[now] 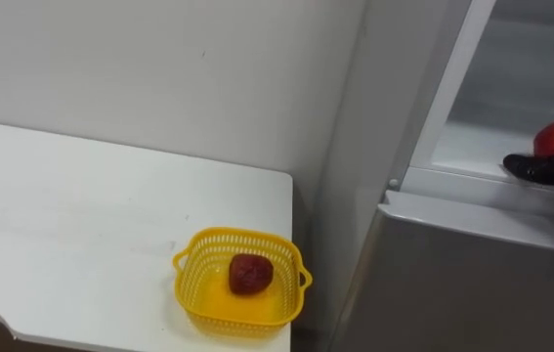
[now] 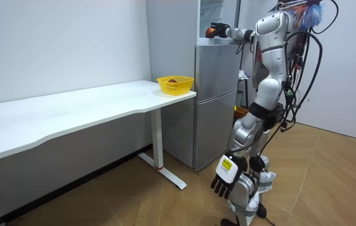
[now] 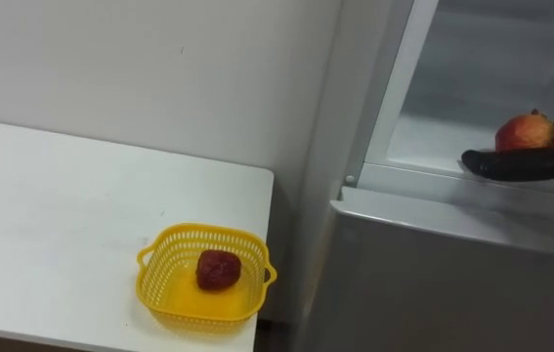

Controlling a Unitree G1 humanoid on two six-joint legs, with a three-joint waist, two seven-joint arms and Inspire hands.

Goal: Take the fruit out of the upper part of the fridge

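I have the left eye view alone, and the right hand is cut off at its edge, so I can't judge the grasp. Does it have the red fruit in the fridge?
Observer: Not yet. In the right eye view the right hand has dark fingers along the front of the red fruit and others rising at its right side, still open around it.
Operator: And the left hand?
Observer: In the room view the left hand hangs low beside the leg, fingers relaxed, holding nothing.
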